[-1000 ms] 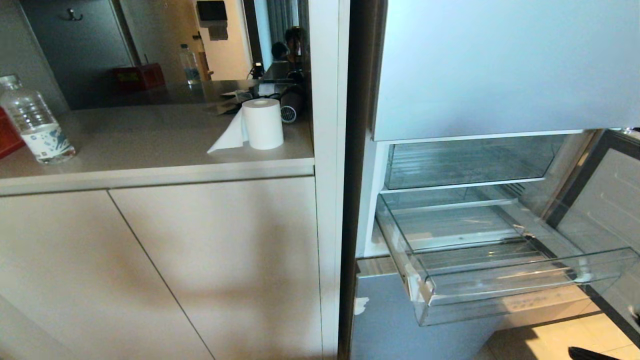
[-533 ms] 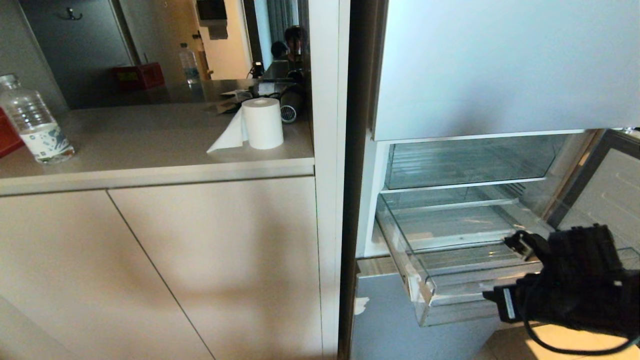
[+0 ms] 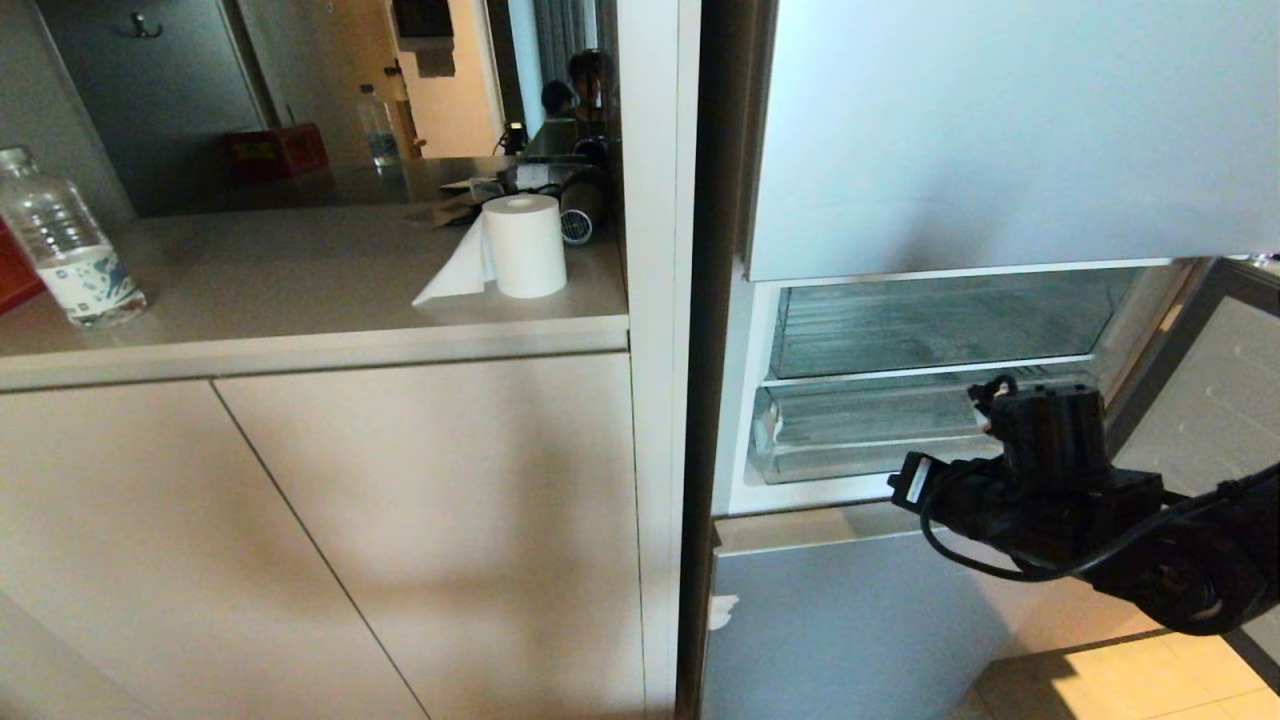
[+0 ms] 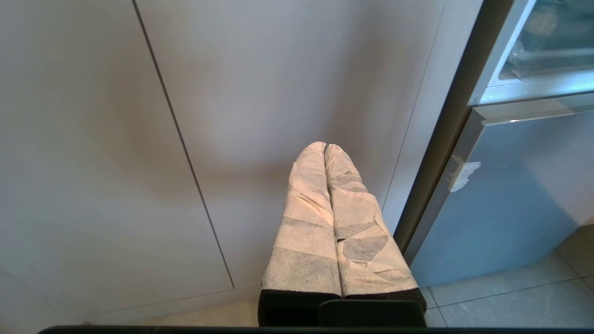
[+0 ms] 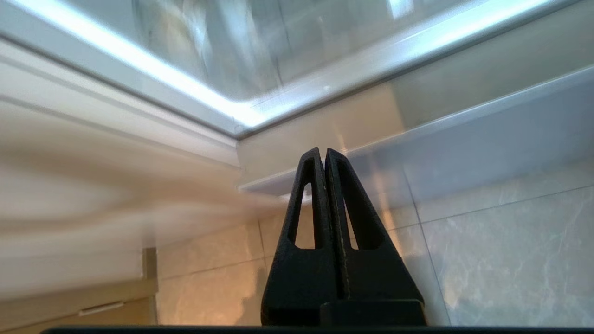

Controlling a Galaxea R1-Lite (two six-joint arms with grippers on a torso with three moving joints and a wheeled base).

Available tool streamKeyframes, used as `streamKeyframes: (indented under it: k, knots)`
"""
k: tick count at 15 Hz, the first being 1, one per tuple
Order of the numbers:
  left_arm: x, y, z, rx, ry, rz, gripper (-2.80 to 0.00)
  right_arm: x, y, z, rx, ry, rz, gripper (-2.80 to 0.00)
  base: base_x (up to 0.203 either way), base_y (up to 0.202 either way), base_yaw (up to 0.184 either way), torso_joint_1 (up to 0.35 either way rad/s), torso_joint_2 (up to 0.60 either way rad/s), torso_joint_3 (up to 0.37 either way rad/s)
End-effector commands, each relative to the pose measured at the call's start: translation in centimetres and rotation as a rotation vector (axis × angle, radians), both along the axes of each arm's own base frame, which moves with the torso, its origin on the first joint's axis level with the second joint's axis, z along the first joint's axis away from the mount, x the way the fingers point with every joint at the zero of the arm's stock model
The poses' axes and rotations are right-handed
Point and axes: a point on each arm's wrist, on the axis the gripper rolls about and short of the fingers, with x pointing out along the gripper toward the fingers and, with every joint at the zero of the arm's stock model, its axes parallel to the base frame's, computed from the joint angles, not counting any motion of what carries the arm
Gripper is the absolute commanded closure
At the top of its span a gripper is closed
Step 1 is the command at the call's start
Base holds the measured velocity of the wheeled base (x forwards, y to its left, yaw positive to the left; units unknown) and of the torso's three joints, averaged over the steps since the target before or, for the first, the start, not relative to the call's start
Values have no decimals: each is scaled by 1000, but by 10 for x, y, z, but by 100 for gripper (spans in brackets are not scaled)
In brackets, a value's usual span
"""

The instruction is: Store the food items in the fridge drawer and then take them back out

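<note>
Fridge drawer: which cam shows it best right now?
Head view: the fridge drawer shows nearly whole, pushed in, with the right gripper before it. Left wrist view catches only a corner; right wrist view shows a blurred clear edge.

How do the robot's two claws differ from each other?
The left claw has fingers wrapped in pale tape; the right claw has bare black fingers with cut-out slots. The left faces the beige cabinet door; the right points near the fridge. Both are shut and empty.

the water bottle [image 3: 68, 255] label seems printed, but nothing is legible.
</note>
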Motion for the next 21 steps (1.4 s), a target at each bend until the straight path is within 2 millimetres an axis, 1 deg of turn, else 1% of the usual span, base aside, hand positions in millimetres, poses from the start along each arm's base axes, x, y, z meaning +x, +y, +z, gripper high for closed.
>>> streamKeyframes:
  k: [1, 4, 7, 9, 11, 13, 16, 19, 21]
  knots:
    - [0, 0, 0, 0, 1, 0, 0, -27, -5, 13, 1, -26, 13, 0, 0, 0, 0, 0, 0, 0]
    - [0, 0, 0, 0, 1, 0, 0, -64, -16, 17, -91, -44, 61, 0, 0, 0, 0, 0, 0, 0]
    - [0, 0, 0, 0, 1, 0, 0, -123, -33, 26, -189, -116, 109, 0, 0, 0, 0, 0, 0, 0]
    - [0, 0, 0, 0, 1, 0, 0, -169, -48, 29, -232, -187, 123, 0, 0, 0, 0, 0, 0, 0]
    - [0, 0, 0, 0, 1, 0, 0, -213, -62, 21, -276, -243, 118, 0, 0, 0, 0, 0, 0, 0]
    - [0, 0, 0, 0, 1, 0, 0, -245, -73, 7, -309, -243, 100, 0, 0, 0, 0, 0, 0, 0]
    - [0, 0, 0, 0, 1, 0, 0, -280, -82, -17, -346, -216, 104, 0, 0, 0, 0, 0, 0, 0]
    - [0, 0, 0, 0, 1, 0, 0, -299, -86, -28, -388, -276, 43, 0, 0, 0, 0, 0, 0, 0]
    - [0, 0, 0, 0, 1, 0, 0, -305, -86, -33, -456, -298, -4, 0, 0, 0, 0, 0, 0, 0]
